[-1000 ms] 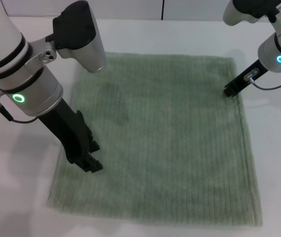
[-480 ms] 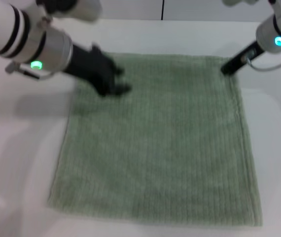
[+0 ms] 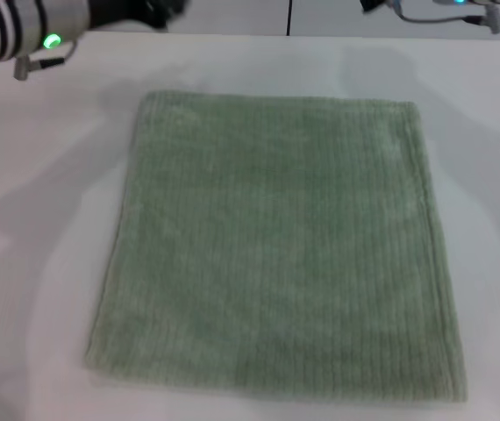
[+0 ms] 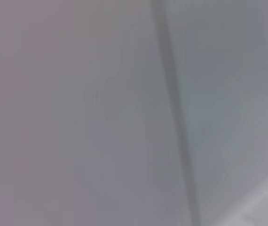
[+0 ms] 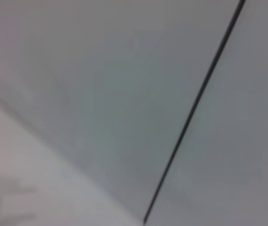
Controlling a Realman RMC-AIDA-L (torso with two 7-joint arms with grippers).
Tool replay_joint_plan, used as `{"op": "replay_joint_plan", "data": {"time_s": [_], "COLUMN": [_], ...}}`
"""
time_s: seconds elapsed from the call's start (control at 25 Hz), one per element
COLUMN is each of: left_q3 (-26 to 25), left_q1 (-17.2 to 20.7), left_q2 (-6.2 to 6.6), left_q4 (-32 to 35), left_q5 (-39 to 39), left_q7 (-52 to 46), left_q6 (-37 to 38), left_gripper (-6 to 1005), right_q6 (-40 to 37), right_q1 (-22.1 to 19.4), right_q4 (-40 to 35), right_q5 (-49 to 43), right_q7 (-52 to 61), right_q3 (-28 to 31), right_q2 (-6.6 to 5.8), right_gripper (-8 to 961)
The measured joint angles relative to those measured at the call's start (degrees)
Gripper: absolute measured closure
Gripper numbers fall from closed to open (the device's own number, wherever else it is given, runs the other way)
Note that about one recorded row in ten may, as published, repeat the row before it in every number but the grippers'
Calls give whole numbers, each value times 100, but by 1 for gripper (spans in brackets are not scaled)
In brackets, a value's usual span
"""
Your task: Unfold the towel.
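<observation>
Towel: the towel (image 3: pixel 276 246) lies spread flat in a single layer on the white table (image 3: pixel 39 263), roughly square, all four hemmed edges in sight, ribs running from the far edge toward the robot.

Folds: none visible; the task reads as done, or nearly so.

Left arm: the left arm (image 3: pixel 22 31) sits at the far left corner of the head view, above and beyond the towel's far left corner, well apart from the cloth.

Left jaws: only a dark blur shows at the picture's edge; whether they are open or closed cannot be told.

Right arm: the right arm (image 3: pixel 434 7) shows as a sliver at the far right edge, beyond the towel's far right corner and clear of it.

Right jaws: not visible.

Key relation: the towel lies toward the robot from both arms, each arm nearest its own far corner; neither touches it.

Wrist views: both show only blank pale panels with a dark seam, no towel.

Judgement: any further move looks like retreat, not grasping.
</observation>
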Motion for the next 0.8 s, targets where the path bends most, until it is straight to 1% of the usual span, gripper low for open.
{"op": "replay_joint_plan", "data": {"time_s": [0.04,0.08,0.12,0.2,0.24,0.28,0.32,0.36,0.4,0.44,0.48,0.52,0.56,0.6,0.64,0.68,0.72,0.76,0.8], "left_q3": [0,0,-105,-105,-105,-372,-740,-740,-848,-1212,-1426,-1593,-1593,-1959,-2165,-2165,-2268,-2268,-2323], "left_q1": [0,0,28,28,28,-138,-298,-298,-348,-489,-543,-589,-589,-687,-746,-746,-778,-778,-822], "left_q2": [0,0,-6,-6,-6,-7,-20,-20,-25,-29,-30,-30,-30,-28,-29,-29,-33,-33,-43], "left_q4": [0,0,-401,-401,-401,-1298,-1836,-1836,-2016,-2598,-2959,-3251,-3251,-3920,-4392,-4392,-4676,-4676,-4990], "left_q5": [0,0,-904,-904,-904,-2917,-4001,-4001,-4342,-5434,-6038,-6533,-6533,-7457,-7997,-7997,-8393,-8393,-8817], "left_q7": [0,0,519,519,519,1797,2631,2631,2896,3914,4522,5020,5020,5971,6591,6591,7034,7034,7542], "left_q6": [0,0,-688,-688,-688,-1382,-1365,-1365,-1322,-974,-671,-369,-369,311,788,788,1079,1079,1326], "left_gripper": [618,622,625,625,625,625,625,625,625,625,625,625,625,625,625,625,625,625,625], "right_q6": [655,655,998,1774,2661,2661,3047,3474,3995,4795,4795,5380,5764,6162,6553,6938,7292,7612,7871], "right_q1": [-260,-260,-422,-765,-1102,-1102,-1249,-1392,-1571,-1845,-1845,-2028,-2141,-2251,-2369,-2478,-2565,-2633,-2676], "right_q4": [-142,-142,-224,-397,-507,-507,-531,-545,-547,-507,-507,-436,-375,-281,-156,-9,182,378,610], "right_q5": [474,474,692,1056,1332,1332,1425,1467,1490,1474,1474,1466,1463,1463,1462,1464,1463,1465,1477], "right_q7": [-2,-2,-4,-4,40,40,77,176,327,630,630,838,971,1140,1325,1530,1719,1898,2072], "right_q3": [-434,-434,-671,-1183,-1708,-1708,-1937,-2187,-2482,-2909,-2909,-3165,-3303,-3415,-3529,-3622,-3702,-3759,-3787], "right_q2": [-4,-4,-8,-13,-14,-14,-14,-14,-15,-19,-19,-21,-22,-20,-20,-18,-18,-16,-17], "right_gripper": [952,952,952,952,952,952,952,952,952,952,952,952,952,952,952,952,952,952,952]}}
